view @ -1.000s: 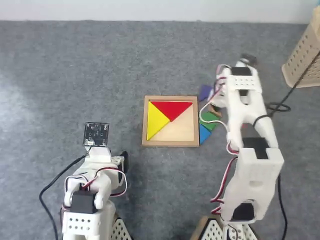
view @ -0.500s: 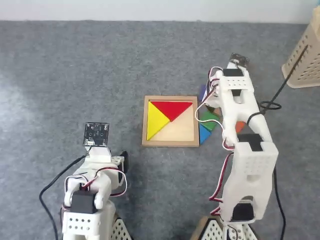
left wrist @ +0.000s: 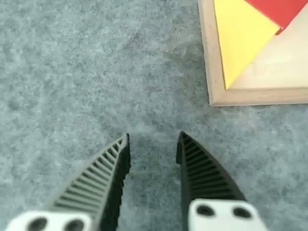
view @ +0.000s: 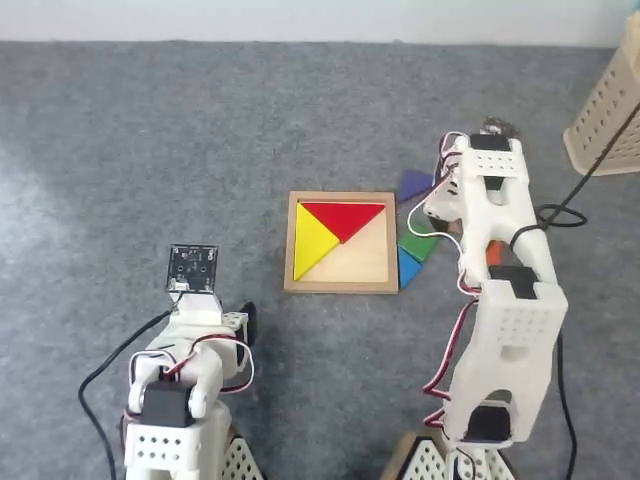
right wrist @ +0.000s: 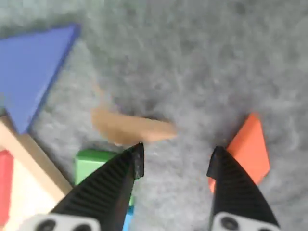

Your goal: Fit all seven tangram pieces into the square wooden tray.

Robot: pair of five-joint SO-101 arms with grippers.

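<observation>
Tray [view: 340, 288] mid-table; red triangle [view: 343, 217] and yellow triangle [view: 312, 240] seated inside. Right gripper [right wrist: 177, 153] spread apart, empty, poised among loose pieces beside tray: tan piece [right wrist: 130, 127], orange piece [right wrist: 248, 149], green piece [right wrist: 91, 161], blue triangle [right wrist: 29, 67]. Left gripper [left wrist: 153, 142] spread, empty, near tray corner

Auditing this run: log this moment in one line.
tray: red piece, yellow piece placed | right hand: open over loose pieces | left hand: open

Tabletop: grey felt-like covering [view: 150, 130], edge to edge.
Far edge: pale wall strip [view: 300, 20].
Far right corner: beige perforated basket [view: 610, 115].
</observation>
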